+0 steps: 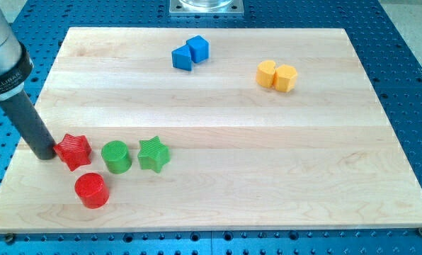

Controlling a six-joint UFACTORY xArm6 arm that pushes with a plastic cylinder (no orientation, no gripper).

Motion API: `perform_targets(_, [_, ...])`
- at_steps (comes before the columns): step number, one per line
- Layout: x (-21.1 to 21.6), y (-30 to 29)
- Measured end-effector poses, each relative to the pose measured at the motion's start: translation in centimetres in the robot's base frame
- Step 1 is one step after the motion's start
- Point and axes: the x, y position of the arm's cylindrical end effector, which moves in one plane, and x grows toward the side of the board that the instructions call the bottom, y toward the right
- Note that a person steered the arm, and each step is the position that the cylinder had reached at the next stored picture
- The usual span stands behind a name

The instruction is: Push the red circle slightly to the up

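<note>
The red circle (91,190) lies near the board's lower left. A red star (74,150) sits just above it and to its left. My tip (45,154) rests on the board at the red star's left side, touching or almost touching it, up and left of the red circle. A green circle (116,156) lies up and right of the red circle. A green star (154,154) lies to the right of the green circle.
Two blue blocks (190,53) touch each other near the view's top middle. Two yellow blocks (277,76) touch each other at the upper right. The wooden board (267,156) lies on a blue perforated table; its left edge is close to my tip.
</note>
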Motion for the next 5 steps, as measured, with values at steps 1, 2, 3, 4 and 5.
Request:
perform_targets(1, [8.3, -2.2])
perform_targets(2, [11.0, 3.0])
perform_targets(3, [10.9, 7.8])
perform_targets(4, [10.9, 8.5])
perform_targets(5, [9.2, 7.2])
